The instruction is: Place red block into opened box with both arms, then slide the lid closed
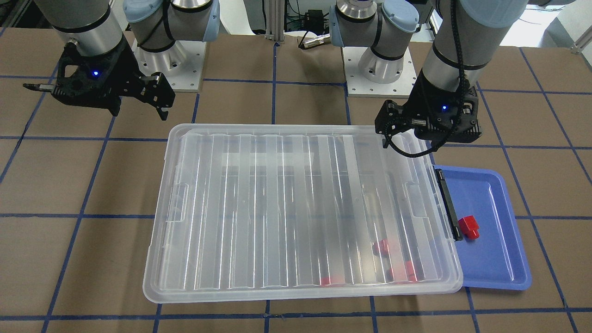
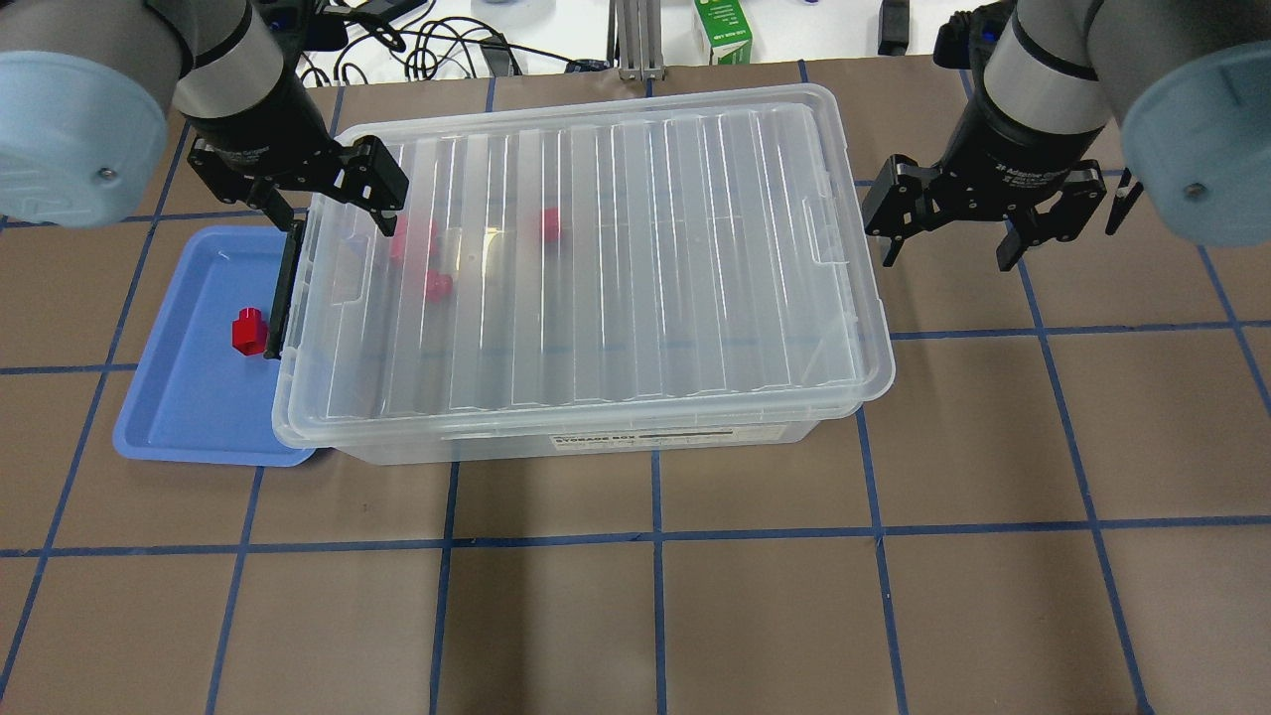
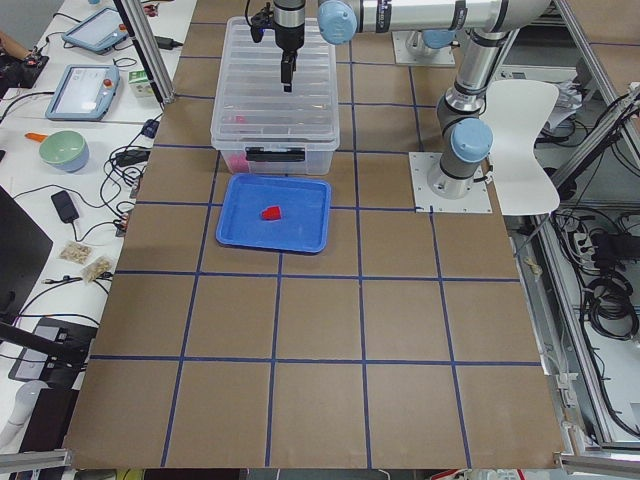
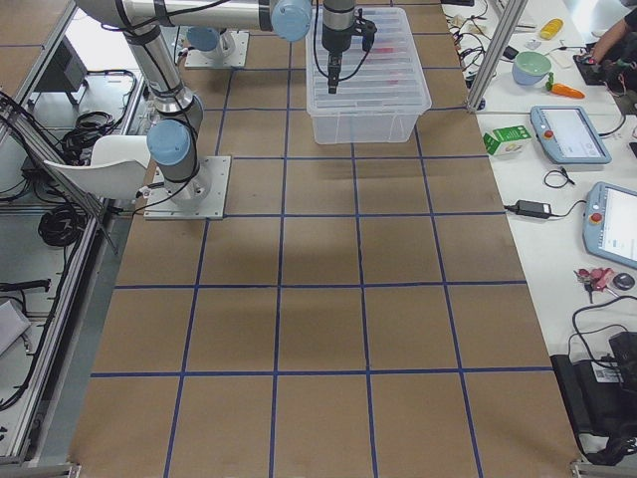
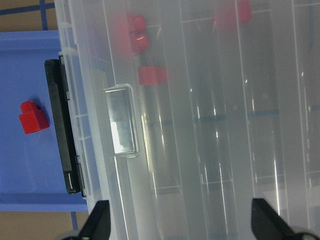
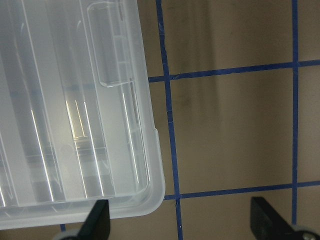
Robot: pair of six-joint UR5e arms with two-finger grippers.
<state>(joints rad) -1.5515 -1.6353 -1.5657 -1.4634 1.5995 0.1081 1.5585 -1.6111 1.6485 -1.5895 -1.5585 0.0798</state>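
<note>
Red block (image 2: pixel 435 286): inside box (image 2: pixel 596 445) near its nine o'clock end, under lid (image 2: pixel 635 258) seemingly almost home. Left gripper (image 2: pixel 333 214), right gripper (image 2: pixel 945 253): spread wide, empty, at nine and three. Risk: one-sided shove skewing and jamming lid.

The bench (image 2: pixel 755 596) was brown, gridded with blue tape lines. The lid (image 2: pixel 596 258) was milky translucent, striped by parallel ribs; the box (image 2: pixel 417 447) under it was clear. At the lid's 9 o'clock in the overhead view, a blue tray (image 2: pixel 189 407) carried a bright red block (image 2: pixel 246 331). The left claw (image 2: pixel 335 218) and right claw (image 2: pixel 945 260) were black.
</note>
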